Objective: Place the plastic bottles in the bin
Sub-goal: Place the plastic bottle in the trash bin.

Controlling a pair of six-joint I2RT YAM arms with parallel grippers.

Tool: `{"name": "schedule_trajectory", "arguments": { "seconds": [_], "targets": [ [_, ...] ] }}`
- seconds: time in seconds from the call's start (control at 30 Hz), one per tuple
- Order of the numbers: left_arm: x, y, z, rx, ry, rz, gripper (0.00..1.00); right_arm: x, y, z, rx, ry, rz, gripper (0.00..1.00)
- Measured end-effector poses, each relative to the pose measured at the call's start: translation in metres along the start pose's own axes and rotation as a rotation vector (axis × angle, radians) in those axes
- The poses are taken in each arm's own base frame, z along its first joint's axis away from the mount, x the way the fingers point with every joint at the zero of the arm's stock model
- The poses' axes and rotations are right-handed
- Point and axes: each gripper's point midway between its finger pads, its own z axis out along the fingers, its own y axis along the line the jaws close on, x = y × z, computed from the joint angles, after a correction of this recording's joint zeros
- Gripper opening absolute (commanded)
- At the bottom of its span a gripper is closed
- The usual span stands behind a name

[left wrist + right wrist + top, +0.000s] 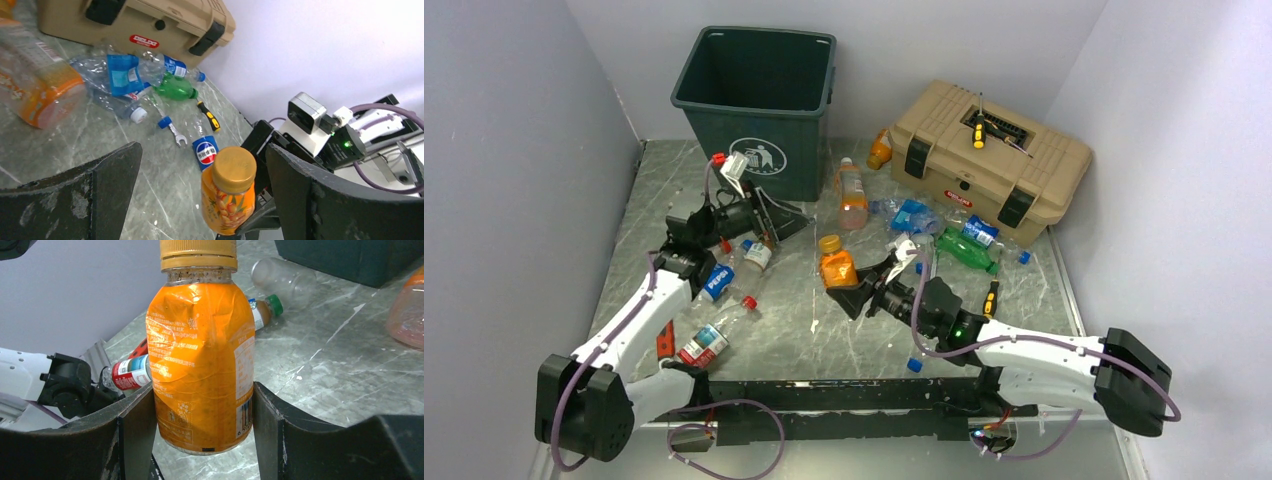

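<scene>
My right gripper [856, 290] is shut on a small orange bottle [835, 266] with a gold cap and holds it upright a little above mid-table. In the right wrist view the fingers [135, 425] press both sides of this bottle [202, 365]. My left gripper [789, 218] is open and empty, high in front of the dark green bin [759, 100]. In the left wrist view its jaws stand wide apart, and the held orange bottle [230, 192] shows beyond them. More bottles lie loose: a Pepsi one [717, 281], a red-labelled one [704, 345], an orange one [852, 195] and a green one [969, 250].
A tan toolbox [989, 160] stands at the back right with a yellow-handled screwdriver [978, 135] on its lid. Another screwdriver [990, 298] lies by my right arm. Loose caps, red [748, 301] and blue [914, 365], lie on the table. Walls close in on both sides.
</scene>
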Motion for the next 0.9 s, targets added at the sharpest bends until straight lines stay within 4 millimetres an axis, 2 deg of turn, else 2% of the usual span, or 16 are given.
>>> {"name": "schedule_trajectory", "arguments": {
  "seconds": [0.17, 0.33, 0.57, 0.8, 0.9],
  "targets": [
    [0.008, -0.011, 0.002, 0.066, 0.040, 0.010, 0.98, 0.005, 0.003, 0.005, -0.021, 0.007, -0.002, 0.26],
    [0.017, -0.021, 0.005, 0.101, 0.068, 0.045, 0.96, -0.002, 0.006, 0.010, -0.033, -0.024, -0.005, 0.27],
    [0.036, -0.027, 0.008, 0.121, 0.131, 0.052, 0.86, -0.017, 0.014, 0.022, -0.057, -0.075, 0.000, 0.27],
    [0.040, -0.024, 0.008, 0.115, 0.149, 0.053, 0.70, -0.024, 0.019, 0.029, -0.072, -0.091, -0.003, 0.27],
    [0.041, -0.026, 0.008, 0.124, 0.153, 0.055, 0.72, -0.022, 0.021, 0.031, -0.081, -0.081, -0.007, 0.28]
  ]
}}
